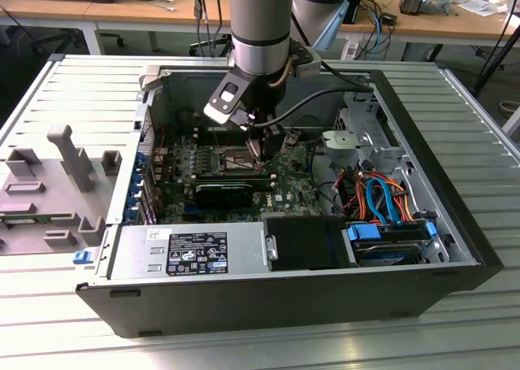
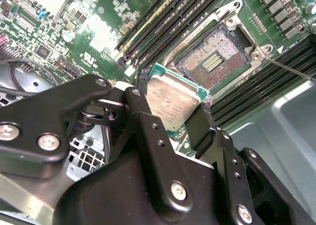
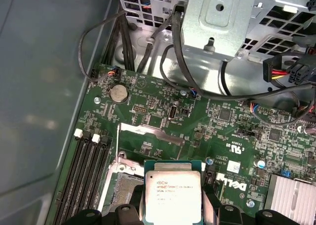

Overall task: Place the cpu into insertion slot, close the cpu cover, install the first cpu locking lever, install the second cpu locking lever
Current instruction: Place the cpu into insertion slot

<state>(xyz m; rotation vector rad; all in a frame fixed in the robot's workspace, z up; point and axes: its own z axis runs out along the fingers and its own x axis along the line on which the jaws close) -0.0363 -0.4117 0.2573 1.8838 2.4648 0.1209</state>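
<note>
The open computer case [image 1: 284,301] held the green motherboard [image 3: 197,121]; its insertion slot [image 2: 215,62] lay with contacts exposed. The gripper [image 1: 257,148] pinched the square cpu [image 2: 173,104] by opposite edges at a corner of the slot's frame, tilted, its metal top facing both wrist views.

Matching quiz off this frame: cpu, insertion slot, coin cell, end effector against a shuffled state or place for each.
Column 1
1. cpu
2. insertion slot
3. coin cell
4. end effector

Column 2
A. open, contacts bare, nothing seated
B. black, shut on the cpu's edges
C. round, silvery, on the green motherboard
D. held clear of the insertion slot, not seated

Pairs: 1-D, 2-A, 3-C, 4-B
</note>
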